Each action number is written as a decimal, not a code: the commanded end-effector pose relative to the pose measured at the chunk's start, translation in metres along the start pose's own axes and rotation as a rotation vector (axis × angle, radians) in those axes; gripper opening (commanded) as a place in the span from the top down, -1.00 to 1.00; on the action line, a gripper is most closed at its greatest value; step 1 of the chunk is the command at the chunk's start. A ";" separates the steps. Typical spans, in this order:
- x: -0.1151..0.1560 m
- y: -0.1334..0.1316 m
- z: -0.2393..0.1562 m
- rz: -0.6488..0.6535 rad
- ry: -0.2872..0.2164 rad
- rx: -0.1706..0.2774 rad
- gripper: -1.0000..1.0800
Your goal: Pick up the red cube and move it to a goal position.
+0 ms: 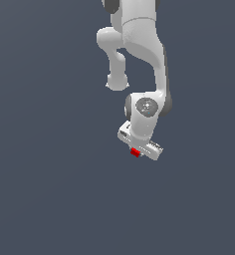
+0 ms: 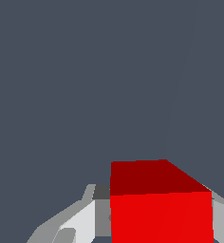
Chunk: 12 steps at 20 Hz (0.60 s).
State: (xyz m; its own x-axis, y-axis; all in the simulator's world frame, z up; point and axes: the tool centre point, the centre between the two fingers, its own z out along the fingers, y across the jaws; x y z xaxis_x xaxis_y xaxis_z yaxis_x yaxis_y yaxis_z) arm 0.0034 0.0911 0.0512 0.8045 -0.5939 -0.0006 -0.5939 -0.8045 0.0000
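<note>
Red cube [image 1: 135, 152] location: at the lower end of the white arm [image 1: 142, 60], directly under the gripper [image 1: 137, 151], in the lower middle of the exterior view. Only a small red patch of it shows there, below the white gripper body, which is tilted down toward the exterior view's right.

Gripper state: clenched on the red cube. In the wrist view the red cube [image 2: 161, 216] fills the space between the two fingers. One finger [image 2: 80, 220] presses against one side face, pale grey with a darker pad at its tip. The other finger [image 2: 223, 218] shows only as a grey strip at the picture's edge, against the opposite face. The bright face of the red cube is turned to the wrist camera, and a darker red face adjoins it.

Surroundings: a uniform dark grey-blue surface [image 1: 50, 189] fills the background in both views. Whether the red cube touches that surface or hangs clear of it cannot be told, since no shadow or contact line is visible
</note>
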 end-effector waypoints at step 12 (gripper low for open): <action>0.034 0.006 -0.132 0.001 0.001 0.001 1.00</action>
State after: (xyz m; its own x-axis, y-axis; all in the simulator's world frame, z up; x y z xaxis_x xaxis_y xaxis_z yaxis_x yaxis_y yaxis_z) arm 0.0243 0.0692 0.1651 0.8037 -0.5950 0.0002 -0.5950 -0.8037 -0.0006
